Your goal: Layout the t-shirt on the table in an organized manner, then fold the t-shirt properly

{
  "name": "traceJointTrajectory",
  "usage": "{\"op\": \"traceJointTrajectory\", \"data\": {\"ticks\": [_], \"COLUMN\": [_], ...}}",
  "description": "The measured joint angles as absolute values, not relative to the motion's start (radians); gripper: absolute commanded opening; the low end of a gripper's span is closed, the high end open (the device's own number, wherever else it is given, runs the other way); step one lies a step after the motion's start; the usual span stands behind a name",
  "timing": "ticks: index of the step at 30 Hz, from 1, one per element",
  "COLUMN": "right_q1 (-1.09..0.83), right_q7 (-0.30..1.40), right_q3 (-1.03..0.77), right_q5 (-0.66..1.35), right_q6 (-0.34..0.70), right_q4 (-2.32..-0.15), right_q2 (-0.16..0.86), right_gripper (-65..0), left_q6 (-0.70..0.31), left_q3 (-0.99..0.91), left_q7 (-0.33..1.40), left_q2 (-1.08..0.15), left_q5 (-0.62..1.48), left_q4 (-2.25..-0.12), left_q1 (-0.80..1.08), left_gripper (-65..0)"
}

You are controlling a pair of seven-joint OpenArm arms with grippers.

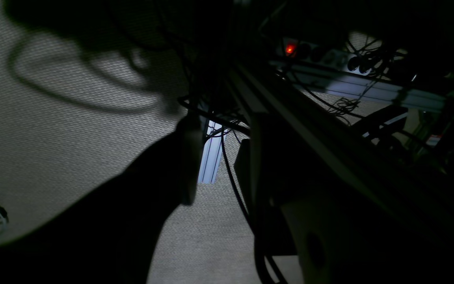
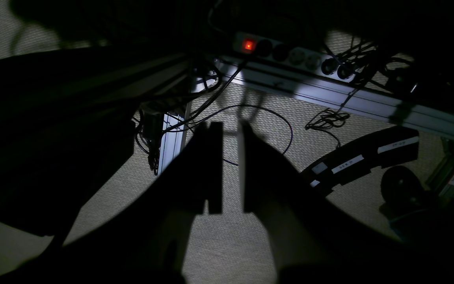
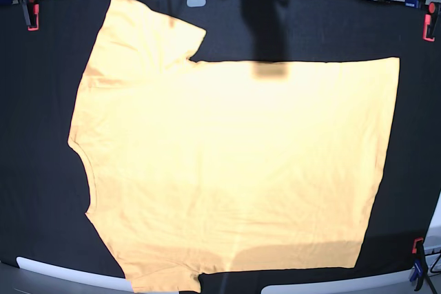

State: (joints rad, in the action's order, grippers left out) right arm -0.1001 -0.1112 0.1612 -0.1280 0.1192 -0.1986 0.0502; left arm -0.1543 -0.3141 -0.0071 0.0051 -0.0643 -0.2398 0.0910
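Cloth of the pale orange-yellow short-sleeved t-shirt (image 3: 234, 163) lies spread flat on the black-draped table (image 3: 34, 191) for folding; my right gripper (image 2: 231, 173) hangs slightly parted over the floor, left gripper (image 1: 189, 157) seemingly too dark to judge.

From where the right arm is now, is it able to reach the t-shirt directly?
Probably not directly. The right gripper hangs below table level over carpet, fingers slightly apart, while the t-shirt lies flat on the table, uncovered.
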Motion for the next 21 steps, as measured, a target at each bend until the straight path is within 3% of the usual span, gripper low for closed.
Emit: {"op": "traceJointTrajectory", "data": {"ticks": [15, 21], "right_q1": [-0.105, -0.210], "right_q7": [-0.123, -0.137], "right_q3": [0.161, 0.161], "right_q5": [-0.128, -0.131], "right_q6": [0.119, 0.119], "right_q4": [-0.204, -0.318], "right_q2": [0.050, 0.065], "right_gripper": [-57.9, -57.9], "left_q6": [-0.155, -0.158], "left_q3": [-0.314, -0.314], "left_q7": [0.023, 0.049], "left_q2": [0.005, 0.006], "left_q5": [-0.064, -0.060], "left_q4": [-0.282, -0.382], "left_q1": [0.101, 0.183], "left_gripper": [-46.1, -46.1]}}
